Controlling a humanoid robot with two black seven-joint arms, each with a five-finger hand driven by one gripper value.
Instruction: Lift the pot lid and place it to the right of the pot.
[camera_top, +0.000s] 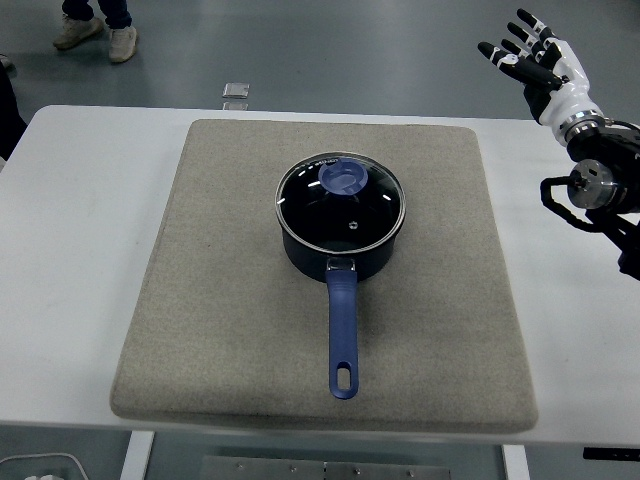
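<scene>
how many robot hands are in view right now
1. The right hand is raised at the top right, far from the pot, fingers spread. The left hand is out of view.

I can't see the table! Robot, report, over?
Right robot hand open, raised far right. Round glass lid on dark blue pot. Nothing blocking.
</scene>
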